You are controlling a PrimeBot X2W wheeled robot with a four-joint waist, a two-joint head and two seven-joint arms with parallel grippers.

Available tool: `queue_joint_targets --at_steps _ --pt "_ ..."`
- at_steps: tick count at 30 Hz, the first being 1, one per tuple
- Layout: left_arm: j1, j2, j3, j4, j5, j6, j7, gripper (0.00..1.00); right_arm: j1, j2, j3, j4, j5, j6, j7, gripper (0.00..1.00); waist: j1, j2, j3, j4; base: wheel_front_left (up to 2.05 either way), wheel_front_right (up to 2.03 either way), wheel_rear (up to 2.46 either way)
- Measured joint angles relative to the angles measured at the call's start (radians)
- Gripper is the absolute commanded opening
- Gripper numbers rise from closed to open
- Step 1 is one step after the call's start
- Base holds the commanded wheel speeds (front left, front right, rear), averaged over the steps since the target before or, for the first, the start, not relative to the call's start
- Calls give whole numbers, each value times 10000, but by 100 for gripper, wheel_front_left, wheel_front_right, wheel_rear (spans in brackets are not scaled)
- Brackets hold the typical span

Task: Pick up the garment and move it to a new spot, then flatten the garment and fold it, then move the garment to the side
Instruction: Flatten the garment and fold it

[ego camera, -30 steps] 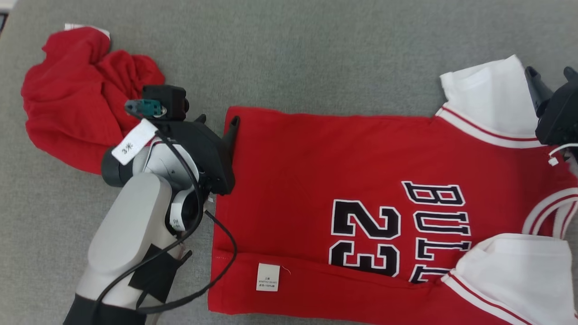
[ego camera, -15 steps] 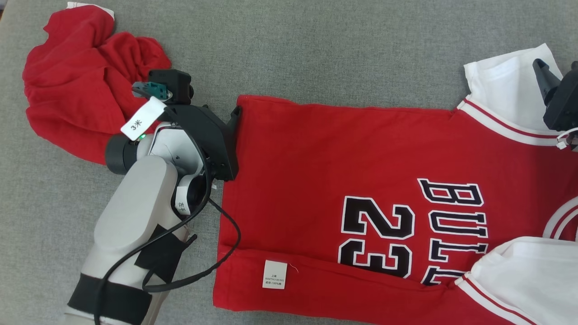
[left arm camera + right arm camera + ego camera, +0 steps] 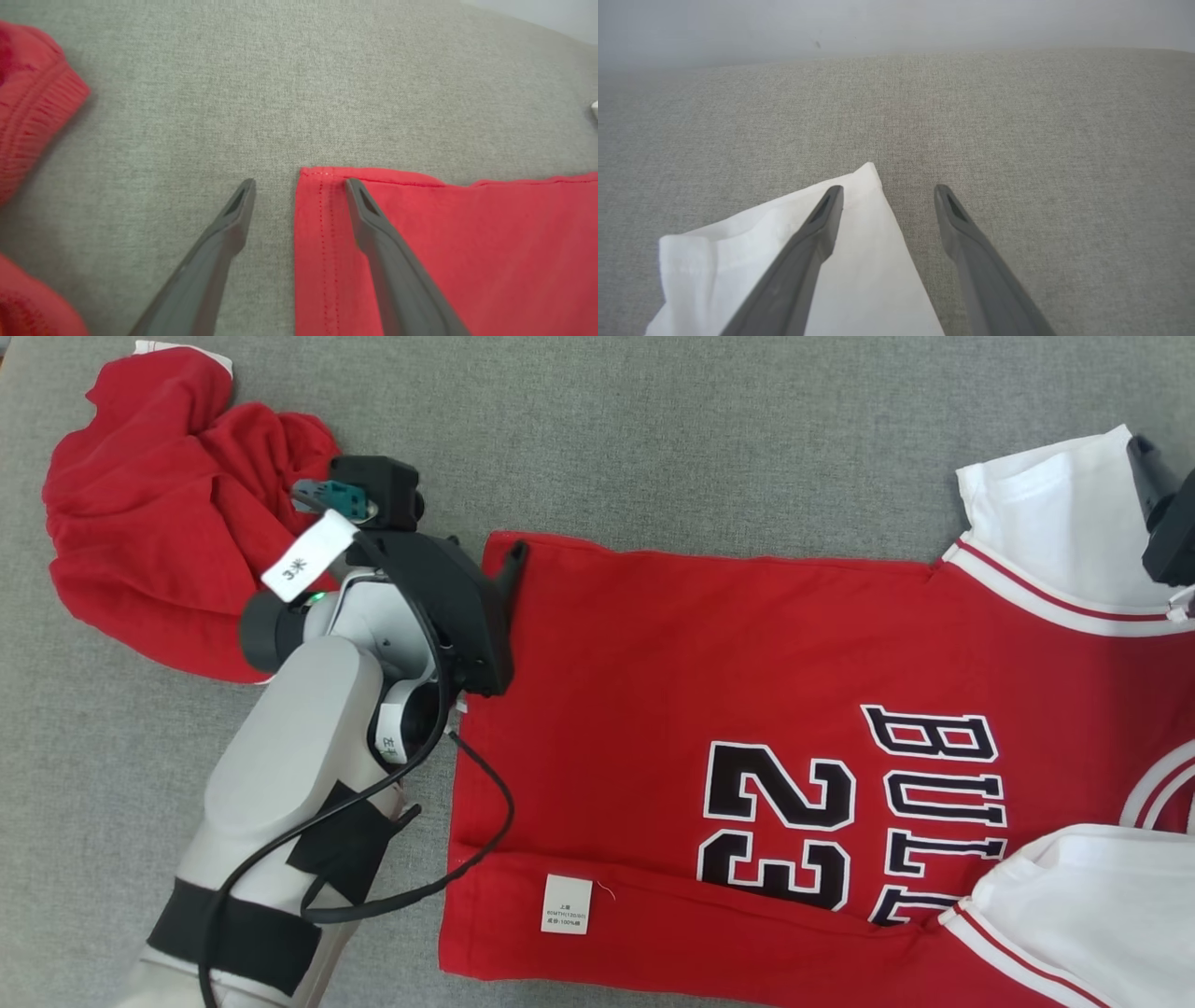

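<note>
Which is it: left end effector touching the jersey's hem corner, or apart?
Cannot tell. In the left wrist view the open left end effector straddles the jersey hem, one finger over red cloth, but contact isn't plainly visible.

The red jersey (image 3: pixel 700 644) carries a black, white-edged "23" (image 3: pixel 775 831) and beside it the letters "BULL" (image 3: pixel 934 803), the last partly under a white sleeve (image 3: pixel 1083 896). A care label (image 3: pixel 567 903) near the jersey's hem is too small to read. A white tag (image 3: pixel 308 557) on the left arm (image 3: pixel 289 756) reads "3米".
</note>
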Motion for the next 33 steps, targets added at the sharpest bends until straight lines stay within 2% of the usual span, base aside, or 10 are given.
queue_joint_targets --at_steps 7,27,28,30,33 --pt "-141 -19 -658 -115 -617 4 -130 100 -213 6 -15 207 -8 -92 -169 100 0 -1 -30 -77 0 0 0" --pt "-454 -19 -1064 270 -1266 192 -219 100 -510 215 -209 1091 282 -161 -107 100 0 -2 120 -4 0 0 0" --pt "-507 -21 -1087 301 -1279 192 -219 100 -569 211 -211 1170 290 -161 -75 99 0 -2 127 22 0 0 0" --pt "-558 -21 -1212 303 -1335 203 -221 100 -678 182 -211 1252 339 -161 -38 85 0 -2 144 75 0 0 0" --pt "-559 -25 -1281 345 -1417 221 -265 100 -783 171 -144 1407 343 -161 67 72 0 -2 161 151 0 0 0"
